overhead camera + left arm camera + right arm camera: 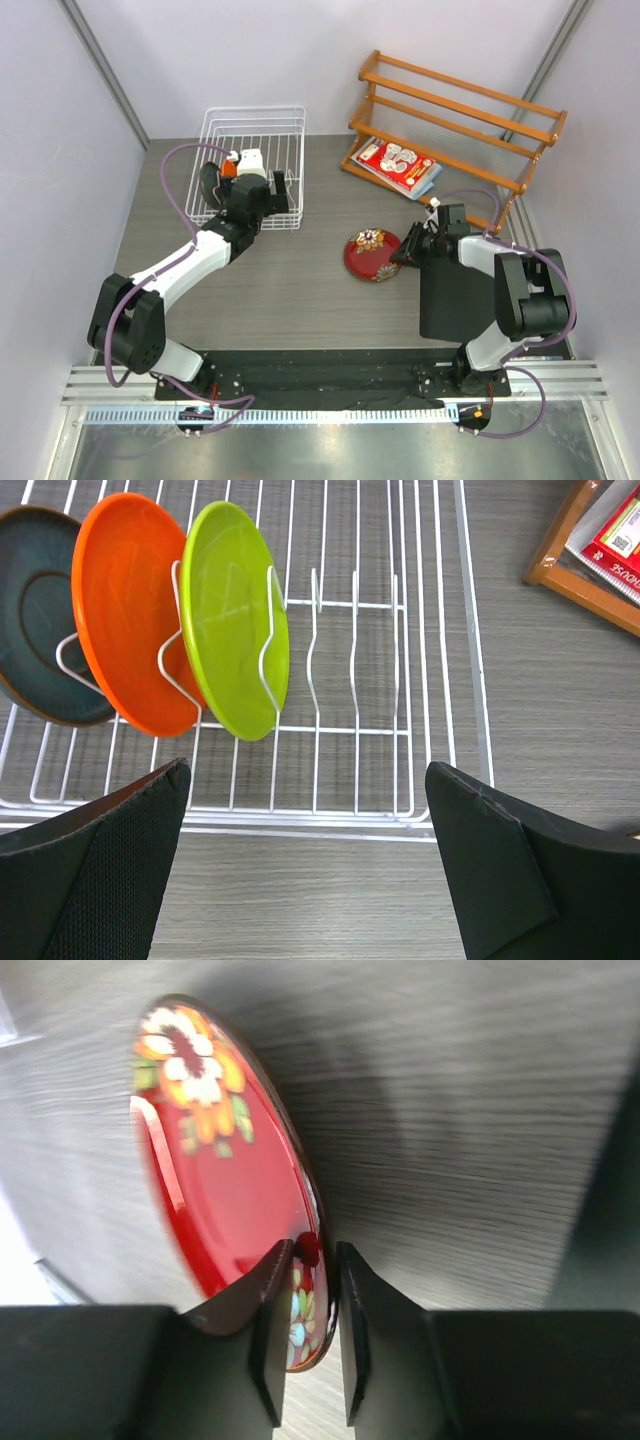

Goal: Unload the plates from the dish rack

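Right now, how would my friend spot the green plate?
Find the white wire dish rack at the far left of the table. Inside, the lime green plate stands on edge, the end one beside the empty slots. Its only neighbour is the orange plate, then the dark plate.

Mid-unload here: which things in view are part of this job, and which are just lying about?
Job: dish rack; lime green plate, orange plate and teal-grey plate standing in it; red floral plate, already out.
Lying about: orange wooden shelf; red-and-white pack on it.
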`<move>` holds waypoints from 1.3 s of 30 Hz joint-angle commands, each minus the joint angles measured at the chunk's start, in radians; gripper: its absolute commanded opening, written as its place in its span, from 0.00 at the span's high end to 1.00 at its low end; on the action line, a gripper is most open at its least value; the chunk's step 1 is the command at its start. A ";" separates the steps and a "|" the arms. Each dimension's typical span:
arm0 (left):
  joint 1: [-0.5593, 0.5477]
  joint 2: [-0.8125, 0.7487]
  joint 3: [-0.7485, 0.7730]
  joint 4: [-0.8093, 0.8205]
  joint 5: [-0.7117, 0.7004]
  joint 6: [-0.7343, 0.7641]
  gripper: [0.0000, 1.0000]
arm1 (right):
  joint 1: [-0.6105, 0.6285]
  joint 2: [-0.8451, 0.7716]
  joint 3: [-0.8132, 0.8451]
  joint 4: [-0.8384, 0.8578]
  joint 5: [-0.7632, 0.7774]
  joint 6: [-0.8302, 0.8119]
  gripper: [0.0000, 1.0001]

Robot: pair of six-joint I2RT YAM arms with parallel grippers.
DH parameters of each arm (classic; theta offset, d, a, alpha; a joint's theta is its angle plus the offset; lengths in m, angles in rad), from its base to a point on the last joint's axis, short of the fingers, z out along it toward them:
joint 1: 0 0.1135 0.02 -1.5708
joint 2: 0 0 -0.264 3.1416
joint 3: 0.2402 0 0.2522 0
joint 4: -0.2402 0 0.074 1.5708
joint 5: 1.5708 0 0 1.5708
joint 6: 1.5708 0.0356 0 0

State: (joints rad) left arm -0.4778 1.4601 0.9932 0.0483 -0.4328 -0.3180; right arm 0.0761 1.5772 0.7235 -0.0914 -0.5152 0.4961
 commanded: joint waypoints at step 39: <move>0.176 0.356 0.311 0.091 -0.006 0.011 0.32 | 0.122 -0.287 0.100 -0.191 0.491 -0.076 0.39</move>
State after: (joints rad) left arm -0.3103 1.7943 1.2434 0.0978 -0.4503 -0.2913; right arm 0.1944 1.3094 0.8032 -0.2935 -0.0124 0.4347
